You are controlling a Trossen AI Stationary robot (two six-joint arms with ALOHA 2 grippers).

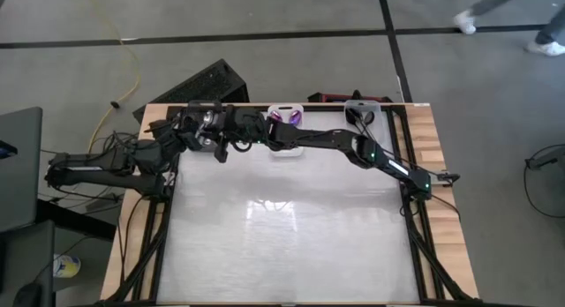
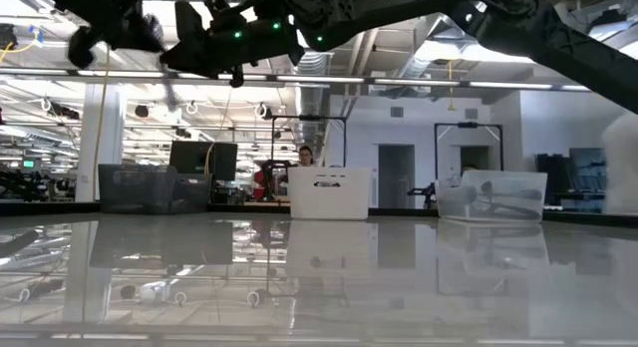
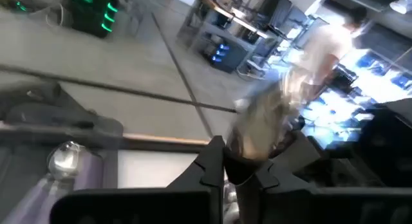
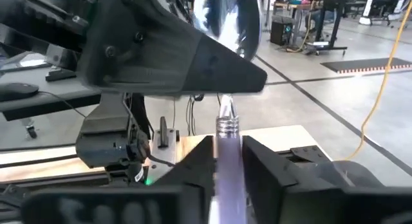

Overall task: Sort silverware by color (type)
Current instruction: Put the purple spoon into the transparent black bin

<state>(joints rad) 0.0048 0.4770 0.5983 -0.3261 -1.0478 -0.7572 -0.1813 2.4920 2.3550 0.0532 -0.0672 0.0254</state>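
Note:
One shiny silver-looking spoon [image 4: 226, 130] is held in the air between both grippers, over the table's far left part. My left gripper [image 3: 235, 161] is shut at the spoon's bowl end [image 3: 264, 118]. My right gripper [image 4: 226, 153] reaches in from the table's right and is shut on the handle. In the high view the two grippers meet tip to tip, the left gripper [image 1: 225, 138] beside the right gripper [image 1: 253, 131]; the spoon is too small to make out there. My left gripper pinches the spoon between its two fingers where the bowl narrows into the neck [image 3: 239, 166]. Its fingers lie about level, and the bowl stands out past them, clear of the table. My right gripper pinches the spoon's handle [image 4: 226, 141] between its two fingers, just behind a ribbed collar. The fingers are level, come from the table's right side and lie along the handle. The spoon runs straight on from them into the left gripper [image 4: 167, 50].
Three bins stand along the far edge: a dark mesh bin [image 2: 150, 187], a white bin [image 1: 285, 118] with purple spoons, and a clear bin [image 1: 362, 111]. A spoon [image 3: 64, 156] lies in a bin below the left gripper. People are in the room beyond.

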